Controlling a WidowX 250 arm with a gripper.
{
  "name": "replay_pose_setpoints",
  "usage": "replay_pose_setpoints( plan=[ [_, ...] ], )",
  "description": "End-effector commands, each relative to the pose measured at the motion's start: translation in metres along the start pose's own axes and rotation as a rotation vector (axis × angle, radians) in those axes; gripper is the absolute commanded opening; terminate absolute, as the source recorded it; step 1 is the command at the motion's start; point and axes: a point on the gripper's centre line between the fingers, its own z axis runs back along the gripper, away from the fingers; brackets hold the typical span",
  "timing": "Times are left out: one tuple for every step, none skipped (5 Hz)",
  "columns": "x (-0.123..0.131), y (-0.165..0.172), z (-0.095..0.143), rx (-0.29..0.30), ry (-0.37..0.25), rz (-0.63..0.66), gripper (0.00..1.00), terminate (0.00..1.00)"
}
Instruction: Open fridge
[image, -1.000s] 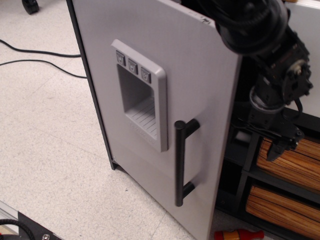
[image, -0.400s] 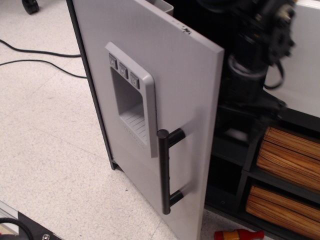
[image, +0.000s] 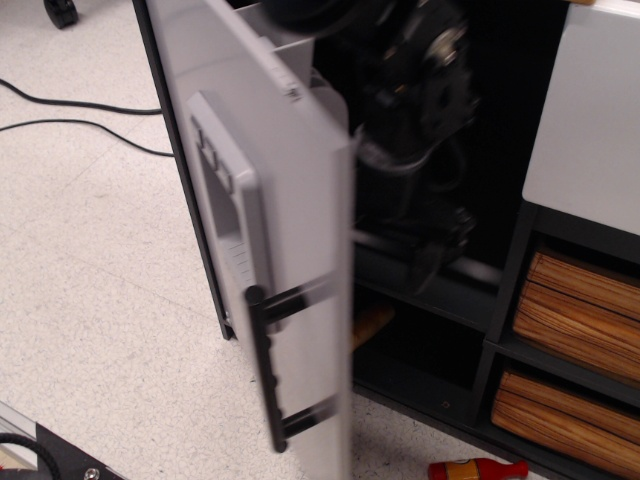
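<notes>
The light grey fridge door (image: 290, 190) stands swung well out to the left, seen nearly edge-on. Its moulded dispenser recess (image: 222, 190) and vertical black bar handle (image: 262, 368) face left. The dark fridge interior (image: 420, 330) shows behind it, with a shelf and a small orange-brown item (image: 372, 322). My gripper (image: 432, 262) hangs blurred in the opening, just right of the door's free edge, behind the door. Against the dark interior I cannot tell how the jaws stand. The black arm (image: 420, 80) fills the upper opening.
To the right stands a white-fronted unit (image: 590, 130) with striped wooden baskets (image: 580, 310) below. A red and yellow toy (image: 478, 469) lies on the floor at the front. Black cables (image: 80, 120) cross the speckled floor at left. A black base (image: 50, 455) sits in the lower left corner.
The door has swung further open to the left, from partly ajar to nearly edge-on. My arm and gripper have moved left with it, into the fridge opening.
</notes>
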Motion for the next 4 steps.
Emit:
replay_pose_setpoints(
  plan=[
    [-0.018, 0.040, 0.014, -0.108, -0.106, -0.114, 1.00, 0.00],
    [-0.019, 0.062, 0.010, -0.106, -0.147, -0.123, 1.00, 0.00],
    [-0.012, 0.075, 0.006, -0.096, -0.068, -0.140, 1.00, 0.00],
    [-0.012, 0.075, 0.006, -0.096, -0.068, -0.140, 1.00, 1.00]
  ],
)
